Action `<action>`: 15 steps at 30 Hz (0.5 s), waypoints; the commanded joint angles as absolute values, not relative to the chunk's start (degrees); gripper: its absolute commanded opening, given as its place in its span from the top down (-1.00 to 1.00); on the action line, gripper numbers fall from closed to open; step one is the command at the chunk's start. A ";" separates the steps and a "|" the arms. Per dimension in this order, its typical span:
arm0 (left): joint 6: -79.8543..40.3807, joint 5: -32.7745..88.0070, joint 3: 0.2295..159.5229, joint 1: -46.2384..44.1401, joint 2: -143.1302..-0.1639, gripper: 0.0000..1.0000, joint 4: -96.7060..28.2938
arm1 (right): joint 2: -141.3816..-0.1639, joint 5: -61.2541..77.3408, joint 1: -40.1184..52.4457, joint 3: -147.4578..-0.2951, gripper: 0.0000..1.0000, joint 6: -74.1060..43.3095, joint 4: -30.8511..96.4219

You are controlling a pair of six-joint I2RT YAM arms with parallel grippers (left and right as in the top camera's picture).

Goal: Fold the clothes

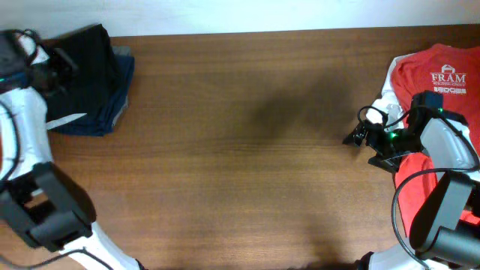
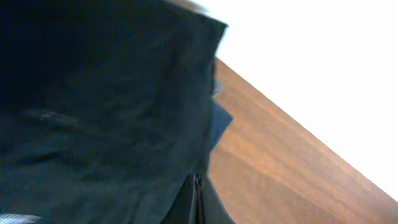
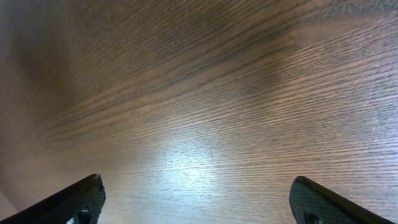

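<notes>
Stacking step, likely — left claw (image 1: 58, 64) at black clothes (image 1: 94, 51), grip can't tell; right claw (image 3: 196, 191) wide open. Next — back off softly.

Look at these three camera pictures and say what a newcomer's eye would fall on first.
The red T-shirt with white FRAM print stands out at the right edge of the table, partly under the right arm. At the far left corner sits a dark heap: the black garment lying over navy-blue clothes. That black cloth also fills most of the left wrist view.
</notes>
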State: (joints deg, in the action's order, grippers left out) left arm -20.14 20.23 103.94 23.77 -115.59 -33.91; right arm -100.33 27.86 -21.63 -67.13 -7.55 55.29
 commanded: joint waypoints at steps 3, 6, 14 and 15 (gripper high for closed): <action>-20.10 18.63 104.29 22.13 -127.57 0.99 -32.23 | -99.59 27.33 -21.78 -67.18 -0.97 -7.55 55.24; -19.84 20.03 104.29 22.00 -134.19 0.99 -35.22 | -99.59 27.33 -21.78 -67.18 -0.97 -7.55 55.22; -20.12 31.51 113.12 28.64 -120.97 0.99 -35.24 | -99.59 27.33 -21.78 -67.18 -0.97 -7.55 55.22; -20.12 27.46 113.12 29.78 -119.20 0.99 -36.14 | -99.59 27.33 -21.78 -67.18 -0.97 -7.57 55.22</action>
State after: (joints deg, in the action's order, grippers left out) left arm -19.99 31.48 110.37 26.68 -128.51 -35.38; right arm -100.33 27.86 -21.63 -67.13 -7.55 55.24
